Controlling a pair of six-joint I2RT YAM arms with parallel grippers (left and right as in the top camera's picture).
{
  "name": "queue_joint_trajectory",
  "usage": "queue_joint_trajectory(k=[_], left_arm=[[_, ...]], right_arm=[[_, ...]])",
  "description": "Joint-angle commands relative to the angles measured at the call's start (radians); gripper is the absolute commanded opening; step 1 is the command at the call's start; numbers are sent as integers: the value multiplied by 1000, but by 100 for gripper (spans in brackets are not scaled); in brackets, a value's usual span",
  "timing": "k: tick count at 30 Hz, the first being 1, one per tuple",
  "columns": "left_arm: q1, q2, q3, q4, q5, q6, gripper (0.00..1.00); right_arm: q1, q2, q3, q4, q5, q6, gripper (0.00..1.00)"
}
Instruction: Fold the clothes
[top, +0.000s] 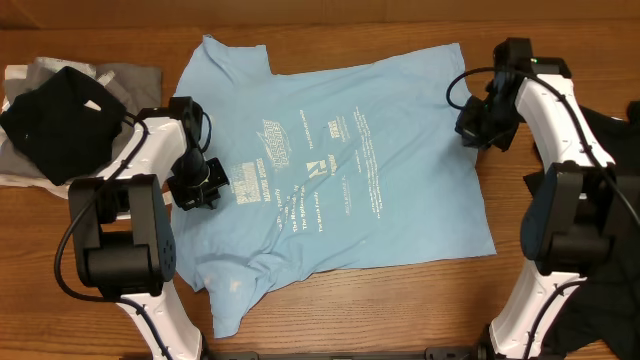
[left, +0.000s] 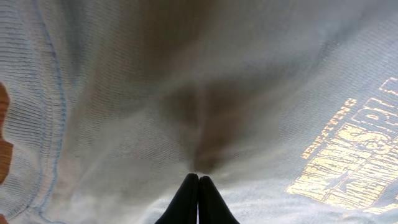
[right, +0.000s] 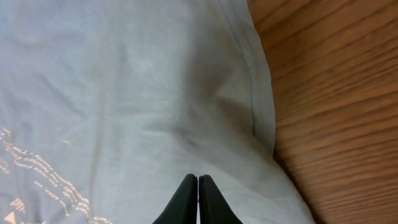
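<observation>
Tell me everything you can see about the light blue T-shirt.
The T-shirt is light blue knit cloth with white and gold lettering, spread mostly flat and slightly askew on the wooden table, sleeves toward the left. The left gripper hovers shut and empty over its left side, the right gripper near its stitched right edge.
</observation>
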Motion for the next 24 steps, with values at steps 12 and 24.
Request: queue_joint_trajectory(k=[12, 24], left_arm=[[74, 14, -3, 42, -28, 27, 4], [89, 14, -3, 82, -73, 27, 4]], right_arm=[[4, 78, -5, 35, -17, -3, 6], [5, 169, -5, 39, -69, -3, 4]])
